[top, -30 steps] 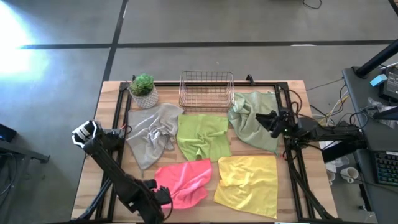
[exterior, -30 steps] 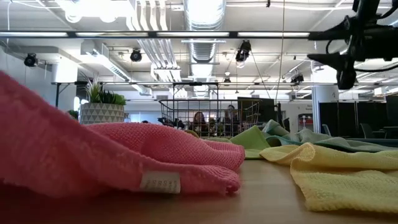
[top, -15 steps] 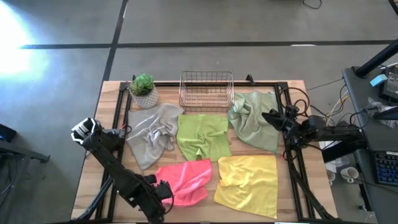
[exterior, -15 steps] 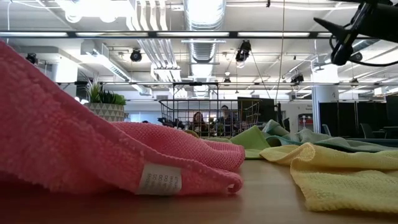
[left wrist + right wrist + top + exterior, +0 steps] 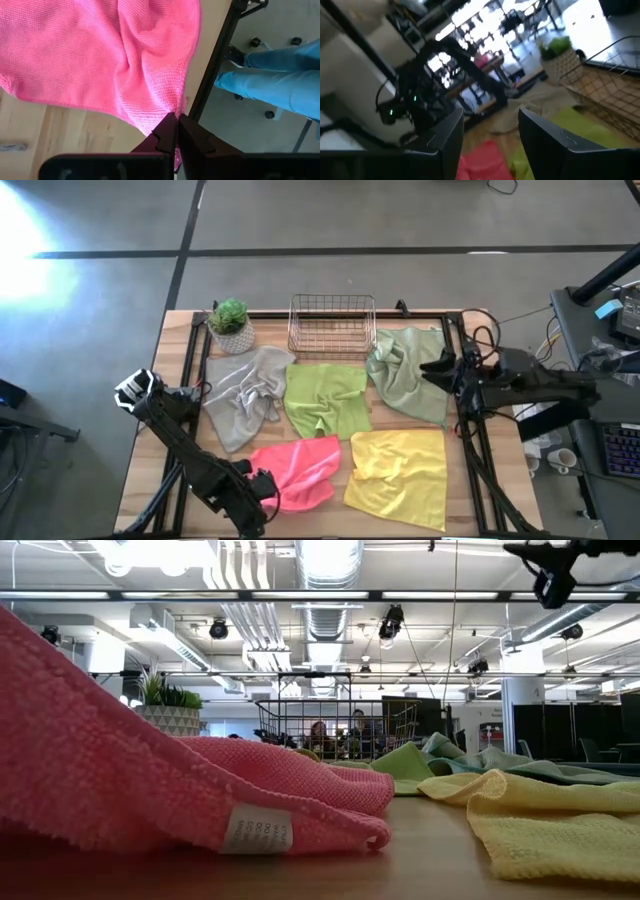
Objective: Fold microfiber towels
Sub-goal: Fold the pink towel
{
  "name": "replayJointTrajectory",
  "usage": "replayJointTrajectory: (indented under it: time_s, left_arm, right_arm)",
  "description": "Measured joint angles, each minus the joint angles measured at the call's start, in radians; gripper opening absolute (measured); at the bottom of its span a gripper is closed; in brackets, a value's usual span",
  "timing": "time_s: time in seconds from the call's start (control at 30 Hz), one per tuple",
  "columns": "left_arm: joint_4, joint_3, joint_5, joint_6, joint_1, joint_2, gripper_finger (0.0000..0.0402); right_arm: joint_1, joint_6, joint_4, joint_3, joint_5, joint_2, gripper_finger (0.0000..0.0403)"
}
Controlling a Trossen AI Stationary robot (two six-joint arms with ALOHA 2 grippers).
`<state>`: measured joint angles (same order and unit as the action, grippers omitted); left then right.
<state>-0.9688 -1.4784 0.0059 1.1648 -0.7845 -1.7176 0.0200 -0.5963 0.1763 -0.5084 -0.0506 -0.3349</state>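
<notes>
Five towels are spread over the wooden table: grey (image 5: 245, 395), lime green (image 5: 325, 398), pale sage green (image 5: 405, 375), yellow (image 5: 398, 465) and hot pink (image 5: 300, 470). My left gripper (image 5: 262, 485) is at the table's near left and is shut on the pink towel (image 5: 125, 50). In the low view that towel (image 5: 150, 780) slopes up toward the picture's left. My right gripper (image 5: 435, 368) hangs open, high above the sage towel's right part, and holds nothing. It shows at the top of the low view (image 5: 548, 575), and the gap between its fingers (image 5: 490, 140) is empty. My left gripper pinches the pink towel's near-left corner (image 5: 167, 114) between its two shut fingers. The fingers slant steeply down at it from the table's near-left side. The corner is raised off the table; the rest of the towel lies slack and creased on the wood.
A copper wire basket (image 5: 332, 325) and a potted plant (image 5: 231, 325) stand along the far edge. A black frame rail (image 5: 190, 380) runs along the table's sides. A person's legs in blue trousers (image 5: 270, 80) show beside the table.
My right gripper has risen well above the sage towel, drawn back a little toward the table's right edge and tipped to level, staying open. The pink towel's held corner has come up slightly, so the cloth slopes more steeply.
</notes>
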Motion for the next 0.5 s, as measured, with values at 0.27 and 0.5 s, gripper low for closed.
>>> replayJointTrajectory:
  time_s: [0.27,0.5]
  left_arm:
    - [0.000,0.000,0.000,0.002,0.000,0.000,0.0000]
    - [-0.001,0.000,0.000,0.003,0.000,0.000,0.0000]
  right_arm:
    - [0.055,0.159,0.156,-0.173,0.112,-0.252,0.0178]
    - [0.163,0.216,0.156,-0.215,0.103,-0.417,0.0178]
